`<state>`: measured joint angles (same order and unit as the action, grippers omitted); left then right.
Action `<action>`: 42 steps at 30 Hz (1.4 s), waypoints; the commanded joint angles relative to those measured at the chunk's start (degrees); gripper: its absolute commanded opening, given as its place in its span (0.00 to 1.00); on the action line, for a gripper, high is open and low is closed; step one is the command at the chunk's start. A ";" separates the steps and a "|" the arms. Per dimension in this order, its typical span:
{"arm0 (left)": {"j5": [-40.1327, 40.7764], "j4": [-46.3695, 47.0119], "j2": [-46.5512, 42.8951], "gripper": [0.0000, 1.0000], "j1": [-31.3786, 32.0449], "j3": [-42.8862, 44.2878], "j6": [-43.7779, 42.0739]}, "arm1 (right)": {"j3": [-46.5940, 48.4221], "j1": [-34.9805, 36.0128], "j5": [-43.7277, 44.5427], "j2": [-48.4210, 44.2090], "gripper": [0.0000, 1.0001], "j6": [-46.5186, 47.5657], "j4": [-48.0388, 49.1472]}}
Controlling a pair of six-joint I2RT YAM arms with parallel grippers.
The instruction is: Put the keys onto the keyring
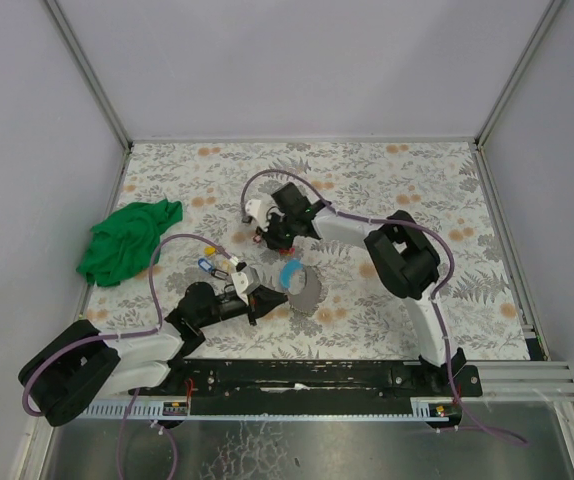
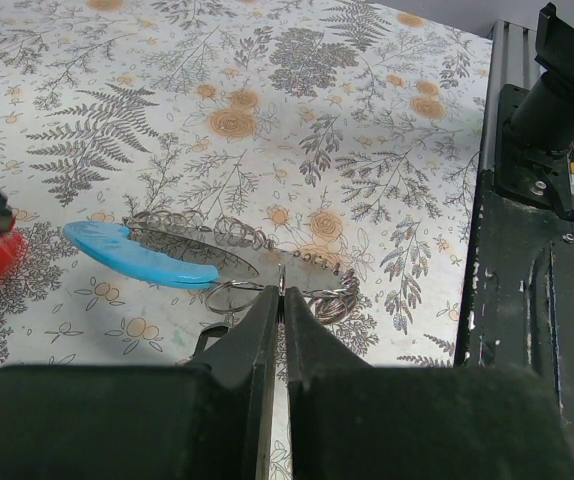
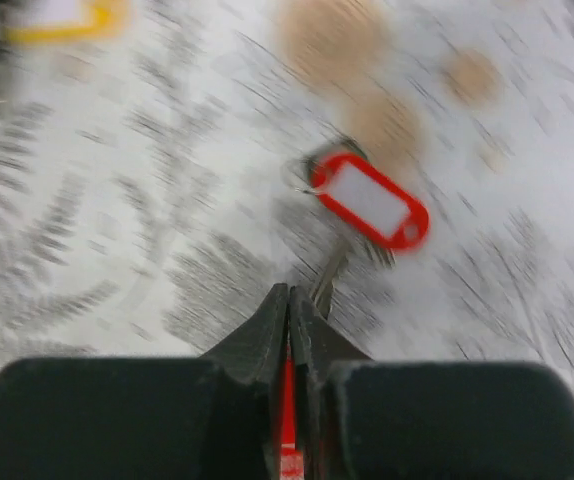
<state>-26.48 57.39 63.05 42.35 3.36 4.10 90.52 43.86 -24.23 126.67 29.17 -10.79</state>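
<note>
A green cloth (image 1: 127,240) lies bunched at the left edge of the floral bench (image 1: 417,180). Right of it is a small cluster of loose keys (image 1: 214,262) with blue and yellow tags, just beyond the left arm's wrist.

The left claw (image 1: 271,300) reaches rightward. In its wrist view, the left claw (image 2: 281,292) has its tips pinched shut on the thin wire of the keyring (image 2: 267,262). The keyring (image 1: 303,288) is held up above the bench's middle. From above, its loop runs long from far-left to near-right, with the light-blue arc (image 1: 289,272) at the far end. In the left wrist view, that arc (image 2: 142,257) stretches left to right and dips slightly to the right.

Just beyond the keyring, the right claw (image 1: 265,237) points down at the bench. Its blurred wrist view shows the right claw (image 3: 289,298) narrowed to a slit. A red-tagged key (image 3: 369,202) lies just ahead, its tag slanting from upper left to lower right, and there is a metal blade near the tips. Whether that blade is this key's, and whether the tips pinch it, I cannot tell.
</note>
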 commanded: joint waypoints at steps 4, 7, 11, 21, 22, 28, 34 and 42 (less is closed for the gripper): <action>2.03 1.63 -1.06 0.00 0.23 0.24 -1.01 | -6.04 -6.77 16.57 -5.62 0.11 -16.35 -5.39; 3.00 0.79 -1.59 0.00 0.22 0.33 -1.07 | -9.43 -7.89 20.19 -8.82 0.12 -21.82 -7.74; 5.04 -0.71 -2.90 0.00 0.20 0.21 -1.24 | -14.45 -8.88 22.62 -13.72 0.13 -28.05 -9.73; 8.74 -2.64 -6.27 0.00 0.20 -0.34 -1.99 | -18.21 -11.52 20.20 -23.34 0.34 -30.85 -3.56; 8.89 -2.78 -6.49 0.00 0.18 -0.41 -2.07 | -17.29 -12.11 20.14 -22.60 0.36 -30.96 -2.82; 9.51 -3.24 -7.46 0.00 0.24 -0.63 -2.25 | -13.41 -15.32 17.17 -16.78 0.42 -34.24 2.89; 9.45 -3.33 -7.21 0.00 0.12 -0.38 -2.42 | -10.47 -15.75 13.43 -12.13 0.40 -36.19 4.77; 9.24 -3.43 -6.37 0.00 0.25 -0.02 -2.44 | -10.16 -15.73 13.82 -9.84 0.39 -37.64 5.37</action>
<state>-17.96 52.36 56.55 42.35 3.07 2.83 77.76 27.86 -9.80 116.88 -6.96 -7.81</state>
